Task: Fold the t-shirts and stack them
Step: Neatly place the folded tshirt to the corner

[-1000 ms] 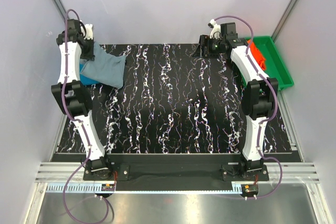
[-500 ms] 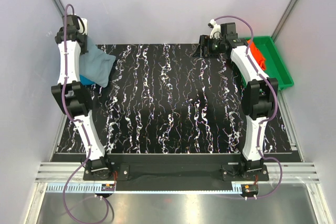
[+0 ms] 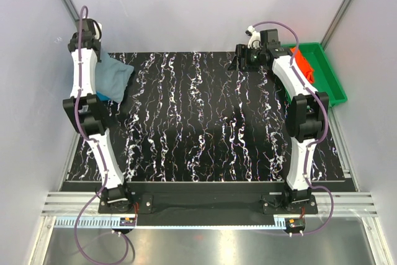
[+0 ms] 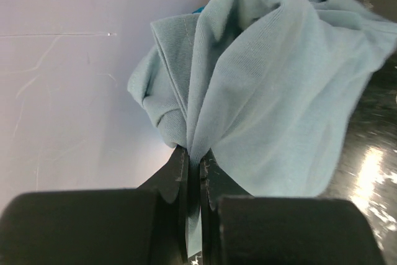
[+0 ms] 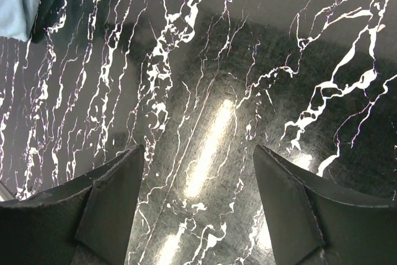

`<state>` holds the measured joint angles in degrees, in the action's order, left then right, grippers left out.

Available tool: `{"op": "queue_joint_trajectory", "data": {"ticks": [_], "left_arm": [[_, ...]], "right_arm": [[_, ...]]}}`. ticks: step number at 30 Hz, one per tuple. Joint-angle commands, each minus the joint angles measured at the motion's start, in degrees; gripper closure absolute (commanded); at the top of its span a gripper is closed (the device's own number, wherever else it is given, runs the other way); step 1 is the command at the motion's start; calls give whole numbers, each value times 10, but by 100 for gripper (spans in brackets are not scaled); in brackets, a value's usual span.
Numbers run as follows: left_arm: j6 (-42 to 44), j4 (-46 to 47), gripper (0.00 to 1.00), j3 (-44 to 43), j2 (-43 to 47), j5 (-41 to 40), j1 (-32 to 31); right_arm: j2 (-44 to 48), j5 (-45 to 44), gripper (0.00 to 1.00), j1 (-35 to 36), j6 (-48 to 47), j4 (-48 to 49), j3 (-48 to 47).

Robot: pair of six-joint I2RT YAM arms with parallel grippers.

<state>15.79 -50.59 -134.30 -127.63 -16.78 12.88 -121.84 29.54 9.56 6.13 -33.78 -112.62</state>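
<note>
Left wrist cam: left gripper [image 4: 193,159] is clamped tight on a bunched fold of the grey-blue shirt [image 4: 267,103], several layers pinched together, cloth fanning out beyond the fingers. It's hard up by the wall [image 4: 74,60] at the far left corner. From the top cam the shirt hangs crumpled off the pinch, lower part apparently resting on the table [image 3: 211,122], w/ the teal-blue shirt [image 3: 102,96] peeking out just nearer. Orange-red shirt [image 3: 304,65] sits in the green tray [image 3: 329,82], far right.

Right gripper [image 5: 198,153] has its jaws wide apart, nothing between them, over bare table at the far right.

Prob. step: set the grey-blue shirt down near where it is, by the far-left wall. To do it well:
- keep it at the far left, by the wall, and lower it there, low enough that the trailing hem drags and unrolls;
- don't snag the teal-blue one on the way;
- the grip is a wad, not a corner, so expect twist.
</note>
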Motion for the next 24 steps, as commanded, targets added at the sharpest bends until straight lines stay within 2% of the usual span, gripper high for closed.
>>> {"op": "queue_joint_trajectory", "data": {"ticks": [1,8,24], "left_arm": [[21,52,100,-12,-15,-68,2],[58,85,100,-15,-67,-148,3],[106,115,100,9,-124,-221,20]], "right_arm": [[47,-3,21,-4,-13,17,6],[66,-10,21,-4,-22,15,33],[86,-22,21,-4,-31,16,62]]}}
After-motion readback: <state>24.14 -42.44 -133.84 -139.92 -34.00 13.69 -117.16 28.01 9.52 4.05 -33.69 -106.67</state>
